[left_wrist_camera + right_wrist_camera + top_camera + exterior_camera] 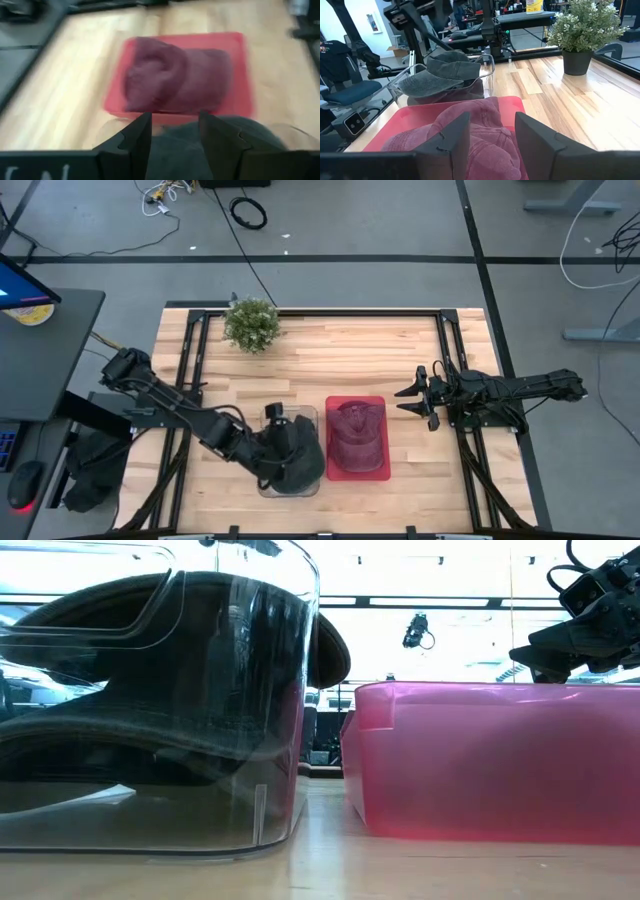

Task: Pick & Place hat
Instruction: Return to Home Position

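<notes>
The transparent bin (270, 690) fills the low view's left foreground, with black caps (150, 640) piled inside. At the high view's lower centre, the left gripper (175, 125) hovers over it, fingers spread and empty. The right gripper (403, 400), likewise spread and empty, sits centre-right beside the red bin (358, 473).

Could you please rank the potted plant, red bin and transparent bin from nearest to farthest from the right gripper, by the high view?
1. Red bin, beside the right gripper.
2. Transparent bin, just past the red one.
3. Potted plant, at the far edge.
</notes>
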